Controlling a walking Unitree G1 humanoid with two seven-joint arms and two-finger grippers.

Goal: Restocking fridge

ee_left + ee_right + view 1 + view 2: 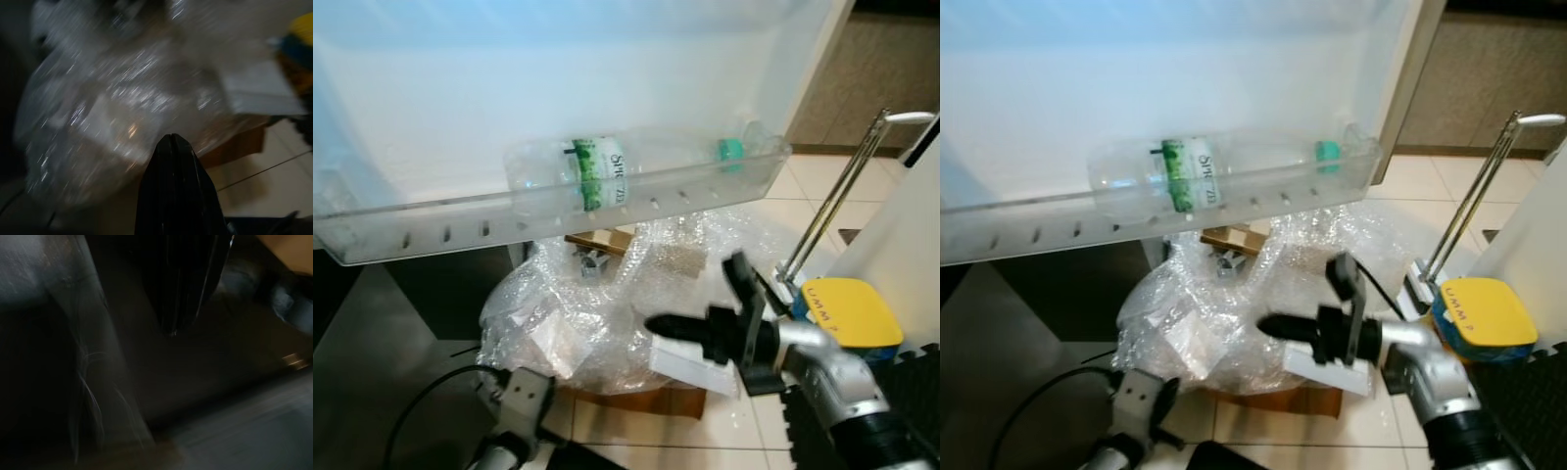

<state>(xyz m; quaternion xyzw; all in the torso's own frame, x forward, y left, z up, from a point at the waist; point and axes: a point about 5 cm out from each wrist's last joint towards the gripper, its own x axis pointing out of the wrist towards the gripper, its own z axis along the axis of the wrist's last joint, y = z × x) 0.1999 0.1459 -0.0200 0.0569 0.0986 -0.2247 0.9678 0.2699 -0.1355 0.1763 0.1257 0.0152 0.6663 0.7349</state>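
Lying bottle [607, 171] in door shelf [440, 230]; left gripper [171, 142] closed.

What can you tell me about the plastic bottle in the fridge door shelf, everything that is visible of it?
The plastic bottle is clear, with a green and white label around its middle and a teal cap. It lies on its side in the transparent door shelf, cap toward the robot's right, near the shelf's right end. It rests on the shelf's floor behind the front wall. Whether it holds water cannot be told. No gripper touches it.
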